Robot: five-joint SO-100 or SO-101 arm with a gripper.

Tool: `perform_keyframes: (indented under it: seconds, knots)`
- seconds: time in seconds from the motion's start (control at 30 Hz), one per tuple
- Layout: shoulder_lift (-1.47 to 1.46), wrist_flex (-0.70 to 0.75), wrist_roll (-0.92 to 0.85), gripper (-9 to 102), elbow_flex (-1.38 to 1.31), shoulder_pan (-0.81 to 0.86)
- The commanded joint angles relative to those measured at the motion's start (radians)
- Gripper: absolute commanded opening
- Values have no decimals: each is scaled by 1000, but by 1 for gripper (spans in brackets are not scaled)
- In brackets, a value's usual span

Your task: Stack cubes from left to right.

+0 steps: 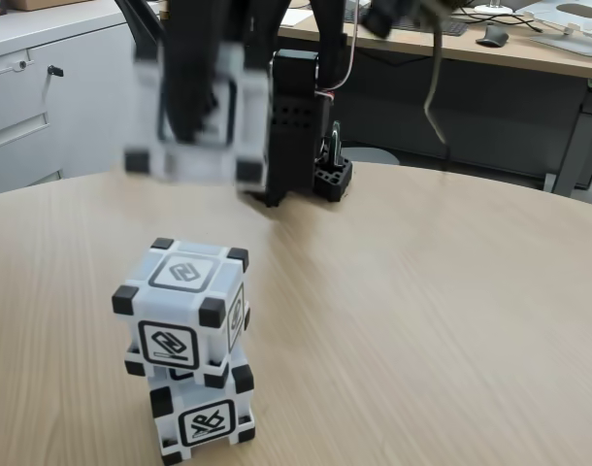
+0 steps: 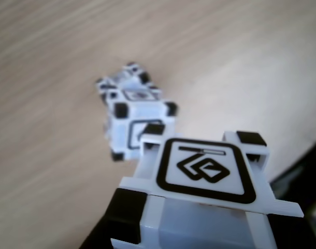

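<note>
Office furniture fills the background of the fixed view: a grey drawer cabinet [image 1: 29,92] at upper left and a desk [image 1: 529,53] with a mouse [image 1: 491,36] at upper right. Light wood-grain bench [image 1: 422,320] carries two cubes stacked near its front edge, the upper cube [image 1: 184,306] sitting slightly askew on the lower cube [image 1: 201,416], whose bottom is just inside the frame. Each visible face bears a black-framed glyph; no readable lettering shows. A third cube [image 1: 197,116] hangs blurred in the air above the bench's far side, gripped by the black hand [image 1: 194,102], whose fingers close around it. In the other view the held cube [image 2: 204,171] fills the foreground, its line glyph sharp, while the stack [image 2: 134,122] beyond is blurred.
</note>
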Motion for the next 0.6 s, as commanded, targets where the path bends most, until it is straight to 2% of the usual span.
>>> perform_keyframes:
  seconds: [0.0,0.57]
  knots:
    - [32,0,-9,1,-86,26]
    - [-25,9,57,0,-66,64]
